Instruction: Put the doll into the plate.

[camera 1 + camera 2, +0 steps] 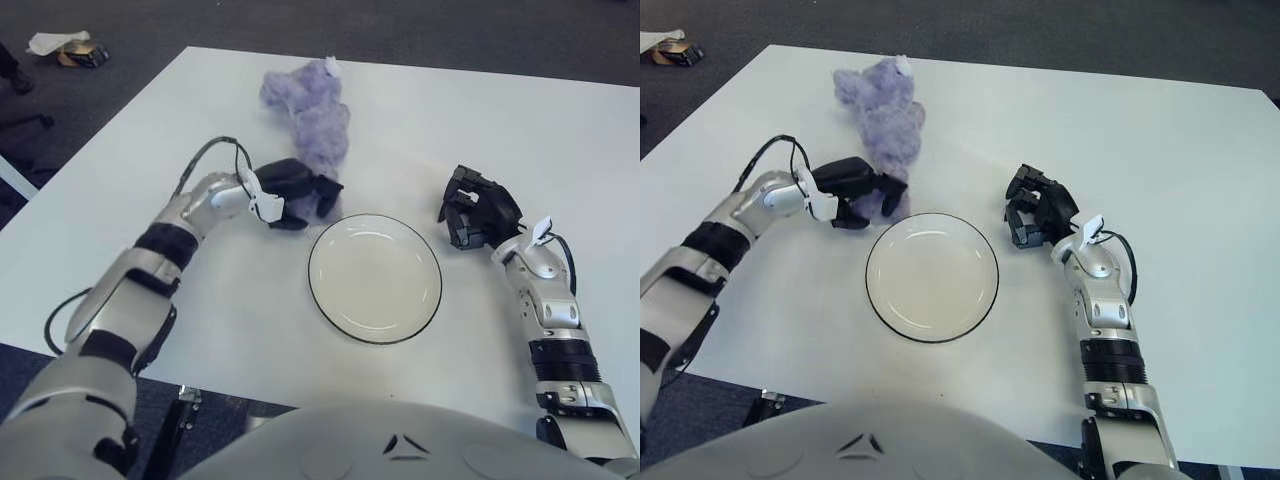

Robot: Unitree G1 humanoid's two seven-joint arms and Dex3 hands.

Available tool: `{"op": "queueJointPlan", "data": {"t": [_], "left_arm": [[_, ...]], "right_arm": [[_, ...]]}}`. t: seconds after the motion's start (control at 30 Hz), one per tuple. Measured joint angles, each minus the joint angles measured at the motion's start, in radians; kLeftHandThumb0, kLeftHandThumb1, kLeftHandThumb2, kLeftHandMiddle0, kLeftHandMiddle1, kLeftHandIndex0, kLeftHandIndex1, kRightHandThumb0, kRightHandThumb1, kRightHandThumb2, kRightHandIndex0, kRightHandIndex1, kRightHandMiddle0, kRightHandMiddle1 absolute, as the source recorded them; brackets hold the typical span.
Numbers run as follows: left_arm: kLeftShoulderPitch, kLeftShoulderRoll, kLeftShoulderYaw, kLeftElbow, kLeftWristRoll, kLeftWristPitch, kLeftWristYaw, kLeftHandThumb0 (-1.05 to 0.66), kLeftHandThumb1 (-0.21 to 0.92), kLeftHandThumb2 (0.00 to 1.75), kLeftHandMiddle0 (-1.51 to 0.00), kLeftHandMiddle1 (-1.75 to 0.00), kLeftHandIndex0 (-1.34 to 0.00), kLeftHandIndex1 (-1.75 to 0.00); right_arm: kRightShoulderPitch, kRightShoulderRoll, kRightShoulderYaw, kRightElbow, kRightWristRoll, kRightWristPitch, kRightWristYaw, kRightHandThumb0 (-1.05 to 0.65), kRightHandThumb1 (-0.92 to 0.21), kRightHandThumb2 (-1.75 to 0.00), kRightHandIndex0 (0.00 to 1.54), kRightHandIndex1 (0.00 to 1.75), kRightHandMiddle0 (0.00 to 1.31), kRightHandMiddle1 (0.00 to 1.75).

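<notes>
Doll (312, 120): purple plush, stretched out on the white bench (560, 130), its head toward the far side and its near end held at the plate's far-left edge. Left hand (296, 190): fingers clenched on that near end of the doll, just beside the rim. Plate (374, 277): white with a dark rim, near centre of the bench, nothing in it. Right hand (478, 208): shown just right of the plate's far edge, fingers curled, nothing held; contact with the bench cannot be told. Step in hand, as judged: transport, with the doll grasped and drawn up to the plate but not yet inside it. Next move, as judged: the doll to be carried rightward and nearer over the rim, its trailing far end brought along, then the grip released.
</notes>
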Motion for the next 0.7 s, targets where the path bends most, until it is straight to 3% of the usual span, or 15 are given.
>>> {"op": "queueJointPlan", "data": {"t": [0.43, 0.7], "left_arm": [[0.13, 0.007, 0.035, -0.182, -0.231, 0.075, -0.238, -0.56, 0.15, 1.52, -1.32, -1.75, -0.76, -1.75], [0.17, 0.005, 0.061, -0.302, -0.311, 0.184, -0.342, -0.56, 0.15, 1.53, -1.3, -1.75, -0.76, -1.75]], "right_arm": [[0.002, 0.001, -0.001, -0.003, 0.0, 0.007, -0.01, -0.01, -0.22, -1.43, 0.57, 1.75, 0.56, 1.74], [0.002, 0.001, -0.001, -0.003, 0.0, 0.009, -0.01, -0.01, -0.22, -1.43, 0.57, 1.75, 0.56, 1.74]]}}
